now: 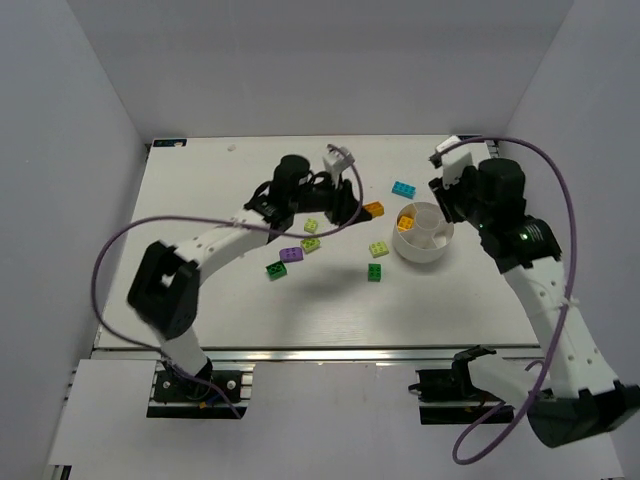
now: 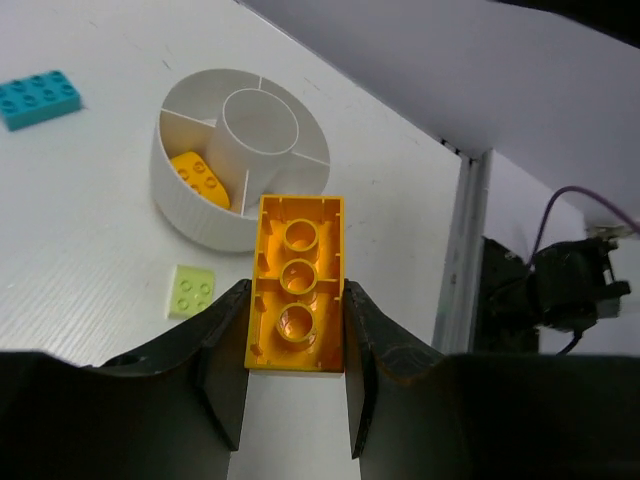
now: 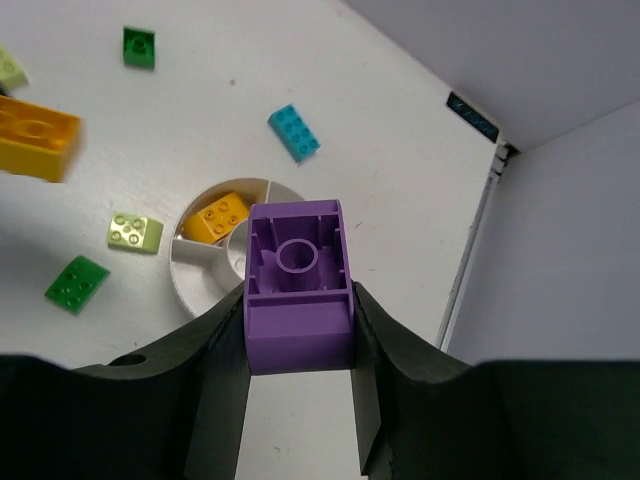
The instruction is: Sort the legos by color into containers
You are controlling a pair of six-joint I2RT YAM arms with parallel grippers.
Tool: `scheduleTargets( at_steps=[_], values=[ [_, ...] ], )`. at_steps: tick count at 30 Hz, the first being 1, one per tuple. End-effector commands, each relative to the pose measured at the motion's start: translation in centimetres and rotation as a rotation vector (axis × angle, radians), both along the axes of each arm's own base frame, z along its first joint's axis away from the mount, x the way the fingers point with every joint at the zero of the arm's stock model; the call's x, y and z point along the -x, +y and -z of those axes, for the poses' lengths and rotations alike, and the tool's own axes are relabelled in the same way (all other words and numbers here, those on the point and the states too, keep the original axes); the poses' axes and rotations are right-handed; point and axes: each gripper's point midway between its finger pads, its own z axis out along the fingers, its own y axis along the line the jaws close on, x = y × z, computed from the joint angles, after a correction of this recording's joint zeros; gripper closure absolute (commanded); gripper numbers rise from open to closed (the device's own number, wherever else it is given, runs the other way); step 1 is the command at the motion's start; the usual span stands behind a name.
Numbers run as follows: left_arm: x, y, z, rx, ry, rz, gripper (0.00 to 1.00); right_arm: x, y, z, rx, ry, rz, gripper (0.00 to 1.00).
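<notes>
Lab: white-walled test enclosure (image 1: 330, 60)

The table (image 1: 330, 310) carried a white bowl (image 1: 420, 252) toward 3 o'clock. From the bowl, a cyan brick (image 1: 403, 189) lay at 11 o'clock, with a lime brick (image 1: 379, 249) and a green brick (image 1: 374, 271) near 8 o'clock. A purple brick (image 1: 291, 254), a second green brick (image 1: 277, 270) and two more lime bricks (image 1: 311, 244) lay near centre.

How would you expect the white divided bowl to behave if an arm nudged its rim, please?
The white bowl is probably stiff: its thin ribbed walls look like hard plastic. Likely light, with one orange brick visible inside, so it may slide on the smooth table. Tipping seems unlikely: it is wider than tall.
</notes>
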Motion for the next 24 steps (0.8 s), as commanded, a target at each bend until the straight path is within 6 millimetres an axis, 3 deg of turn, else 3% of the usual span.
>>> scheduleTargets(
  at_steps=[1,2,4,5,6,8,9,11,16,24],
  values=[
    [-0.5,-3.1,0.4,0.033,0.207,0.087,1.0,0.3,-0.9,-3.0,-0.115,-0.146,0.075,1.0],
    [-1.8,-4.7,0.8,0.056,0.272,0.101,1.0,0.9,-1.3,-3.6,-0.132,-0.174,0.081,1.0],
    [-2.2,-6.0,0.4,0.126,0.33,0.138,1.0,1.2,-1.6,-3.2,-0.151,-0.198,0.089,1.0],
    [-2.6,-6.8,-1.3,0.211,0.357,0.15,1.0,1.7,-1.6,-3.5,-0.162,-0.218,0.082,1.0],
    [-3.3,-7.4,-0.1,0.227,0.395,0.145,1.0,1.8,-1.7,-3.5,-0.169,-0.226,0.087,1.0],
    [-4.4,-8.2,0.2,0.253,0.445,0.127,1.0,2.0,-1.9,-3.1,-0.172,-0.225,0.088,1.0],
    [-4.9,-9.1,-0.8,0.263,0.432,0.121,1.0,2.3,-1.9,-3.2,-0.182,-0.233,0.087,1.0],
    [-5.6,-9.9,1.0,0.223,0.463,0.082,1.0,2.5,-1.8,-3.0,-0.193,-0.233,0.074,1.0],
    [-7.1,-9.8,2.6,0.163,0.496,-0.023,1.0,3.1,-1.9,-2.9,-0.208,-0.249,0.073,1.0],
    [-6.4,-10.8,4.4,0.117,0.601,-0.032,0.98,3.2,-1.5,-2.1,-0.237,-0.238,0.049,1.0]
  ],
)
